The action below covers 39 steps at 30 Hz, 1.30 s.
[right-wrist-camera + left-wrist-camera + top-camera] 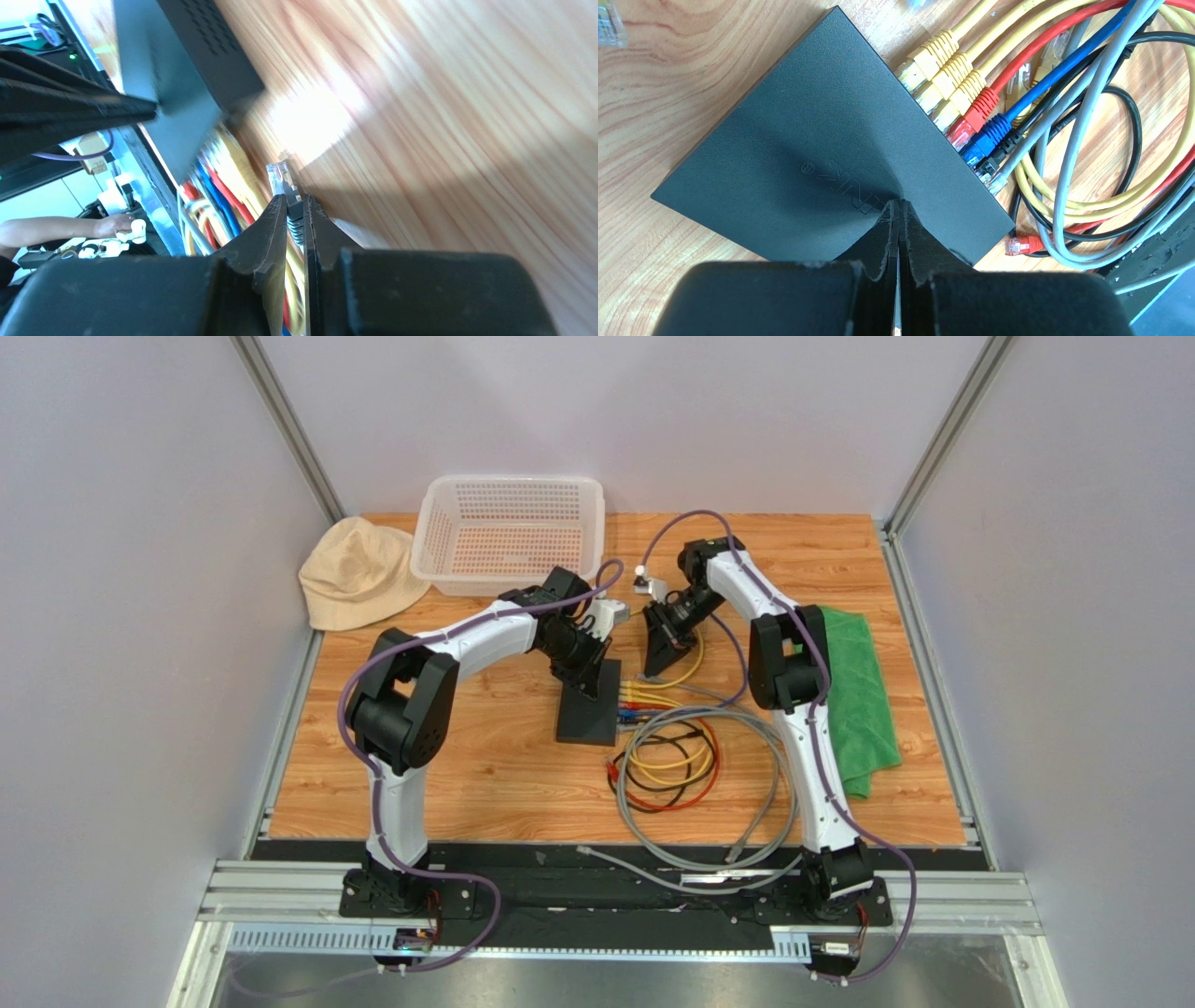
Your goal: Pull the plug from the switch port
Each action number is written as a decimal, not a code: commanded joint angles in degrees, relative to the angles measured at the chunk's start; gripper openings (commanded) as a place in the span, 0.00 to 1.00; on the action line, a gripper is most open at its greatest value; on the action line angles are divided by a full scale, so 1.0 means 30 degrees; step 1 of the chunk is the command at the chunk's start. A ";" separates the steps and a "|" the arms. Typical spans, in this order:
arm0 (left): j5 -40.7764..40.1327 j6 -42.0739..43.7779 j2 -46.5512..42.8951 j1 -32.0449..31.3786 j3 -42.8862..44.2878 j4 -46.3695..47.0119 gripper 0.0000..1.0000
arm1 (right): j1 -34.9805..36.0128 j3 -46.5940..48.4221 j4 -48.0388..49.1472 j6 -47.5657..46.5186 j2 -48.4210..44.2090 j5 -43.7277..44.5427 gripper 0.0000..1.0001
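Observation:
The switch [588, 709] is a flat matte-black box on the wooden table, also seen in the left wrist view [808, 154] and the right wrist view [189, 77]. Several yellow plugs [934, 70], a red plug [973, 112] and a blue plug [990, 133] sit in its sockets. My left gripper [901, 203] is shut with its tips pressed on the switch's top [595, 669]. My right gripper [295, 199] is shut on a plug [283, 178] with a dark boot and clear tip, held clear of the switch [657, 658].
A coil of grey, yellow, red and black cables [687, 756] lies right of the switch. A loose red plug [1025, 245] lies near its corner. A white basket [508, 532] and beige hat [358, 574] sit at the back, a green cloth [859, 693] at the right.

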 commanded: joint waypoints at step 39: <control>0.1301 -0.0183 0.0096 0.2753 0.0449 0.0712 0.00 | -0.1696 -1.5731 0.7712 -0.2467 -1.3866 1.2655 0.52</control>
